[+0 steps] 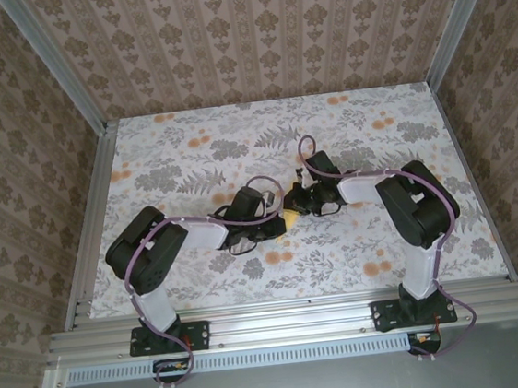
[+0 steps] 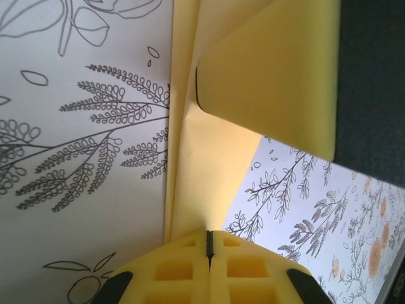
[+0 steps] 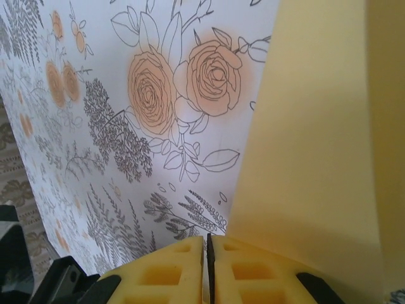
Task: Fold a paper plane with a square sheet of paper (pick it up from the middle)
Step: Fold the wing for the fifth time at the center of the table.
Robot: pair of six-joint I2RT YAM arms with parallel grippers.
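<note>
The square sheet of paper (image 1: 291,220) is pale yellow and folded, and it shows as a small patch between both grippers at the table's middle. In the left wrist view the sheet (image 2: 202,164) runs as a creased strip into the seam of my left gripper (image 2: 209,235), which is shut on it. A broad yellow face with a rounded corner (image 2: 272,69) stands above; I cannot tell if it is paper or a finger. My right gripper (image 3: 207,239) is slightly open, and the sheet (image 3: 316,139) rises beside its right finger. Whether it forms a paper plane I cannot tell.
The table (image 1: 181,156) wears a cloth printed with grey leaves and orange flowers (image 3: 177,82). Patterned walls with metal posts close it in at the left, back and right. Both arms (image 1: 153,247) (image 1: 417,200) bend inward from the near rail.
</note>
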